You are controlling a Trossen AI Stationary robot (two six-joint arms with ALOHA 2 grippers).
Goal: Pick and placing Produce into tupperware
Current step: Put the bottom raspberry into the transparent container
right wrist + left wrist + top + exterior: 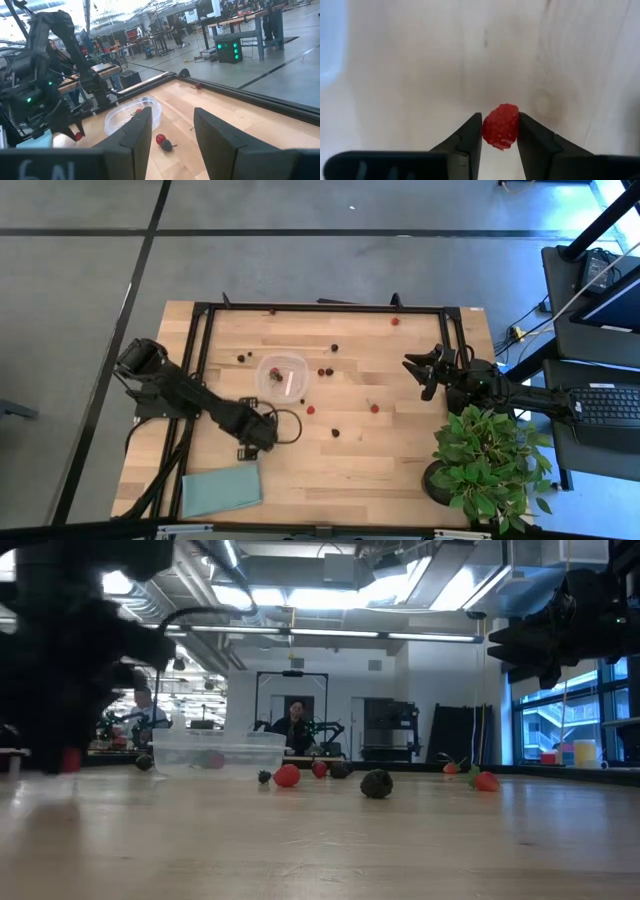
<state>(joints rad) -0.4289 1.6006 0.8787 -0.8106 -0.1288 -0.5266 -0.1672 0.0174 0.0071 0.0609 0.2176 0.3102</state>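
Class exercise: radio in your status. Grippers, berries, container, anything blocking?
Left gripper shut on red raspberry-like berry. Right gripper open, waiting table's right. Clear plastic container close by, two berries inside. Nothing blocking.

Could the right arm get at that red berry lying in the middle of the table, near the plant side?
Probably yes. The right gripper hangs open above the table's right side, and the red berry lies on bare wood a short way in front of it. Nothing stands between them; the potted plant sits off to the side.
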